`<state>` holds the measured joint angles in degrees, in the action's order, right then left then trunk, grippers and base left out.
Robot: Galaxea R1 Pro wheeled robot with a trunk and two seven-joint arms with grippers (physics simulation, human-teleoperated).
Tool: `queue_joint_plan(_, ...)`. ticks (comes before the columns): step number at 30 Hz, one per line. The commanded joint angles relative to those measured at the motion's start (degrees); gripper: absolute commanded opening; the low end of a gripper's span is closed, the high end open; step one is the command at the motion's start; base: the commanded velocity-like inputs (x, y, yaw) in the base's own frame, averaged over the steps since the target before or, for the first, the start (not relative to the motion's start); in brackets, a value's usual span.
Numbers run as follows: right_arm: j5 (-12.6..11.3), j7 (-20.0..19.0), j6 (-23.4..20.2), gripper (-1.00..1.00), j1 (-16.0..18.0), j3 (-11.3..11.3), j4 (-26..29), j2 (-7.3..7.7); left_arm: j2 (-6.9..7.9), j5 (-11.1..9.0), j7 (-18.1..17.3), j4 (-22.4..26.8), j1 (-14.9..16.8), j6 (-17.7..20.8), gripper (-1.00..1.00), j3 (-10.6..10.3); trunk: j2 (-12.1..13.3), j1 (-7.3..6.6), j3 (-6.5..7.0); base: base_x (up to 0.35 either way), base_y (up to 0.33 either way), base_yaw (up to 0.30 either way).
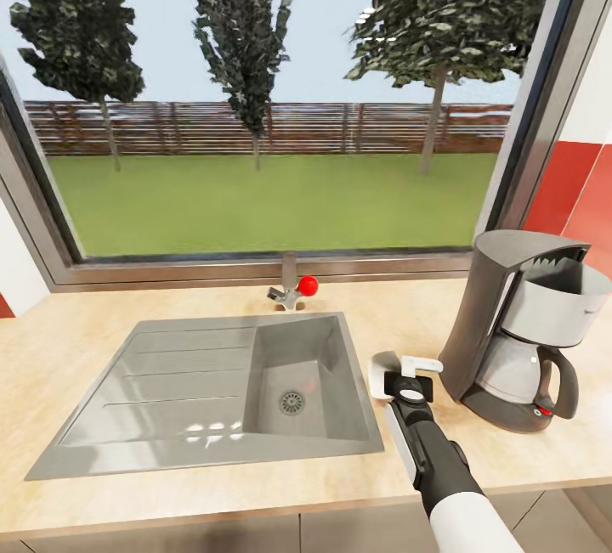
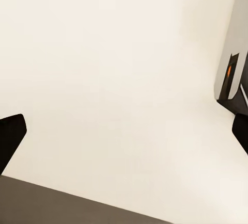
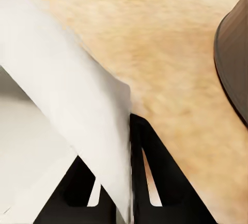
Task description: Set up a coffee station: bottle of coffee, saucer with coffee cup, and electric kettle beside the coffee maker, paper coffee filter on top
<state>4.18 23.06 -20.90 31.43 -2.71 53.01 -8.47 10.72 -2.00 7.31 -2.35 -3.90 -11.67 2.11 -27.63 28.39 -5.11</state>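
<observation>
- Right gripper (image 1: 411, 376), nearest the camera, is closed on the paper coffee filter (image 1: 384, 370), low over the countertop (image 1: 85, 341).
- Just right stands the coffee maker (image 1: 523, 328); the sink (image 1: 212, 392) lies left.
- Left gripper: probably open, view poor.

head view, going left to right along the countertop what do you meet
sink → red-knobbed faucet → right tool holding the paper coffee filter → coffee maker, all on the countertop
</observation>
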Motion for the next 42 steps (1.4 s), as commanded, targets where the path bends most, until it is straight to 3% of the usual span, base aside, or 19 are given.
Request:
queue_joint_plan(1, 0.21, 0.06, -0.37, -1.0, 0.04, -0.1, 0.07, -0.05, 0.0, -0.2, -0.01, -0.11, 0.04, -0.36, 1.0, 0.18, -0.1, 0.03, -0.1, 0.0, 0.0, 0.0)
queue_joint_plan(38, 0.13, -0.02, -0.45, -1.0, 0.04, -0.16, 0.61, -0.07, -0.09, -0.2, -0.01, -0.08, 0.04, -0.37, 1.0, 0.18, -0.1, 0.03, -0.1, 0.0, 0.0, 0.0)
queue_joint_plan(40, 0.04, -0.03, -0.61, -1.0, 0.04, -0.14, 2.43, -0.11, -0.15, -0.16, -0.01, -0.03, 0.04, -0.37, 1.0, 0.18, -0.1, 0.03, -0.1, 0.0, 0.0, 0.0)
queue_joint_plan(42, -0.02, -0.03, -1.04, -1.0, 0.04, -0.01, 7.6, -0.16, -0.22, -0.13, -0.01, 0.08, 0.04, -0.43, 1.0, 0.13, -0.1, 0.03, -0.1, 0.0, 0.0, 0.0)
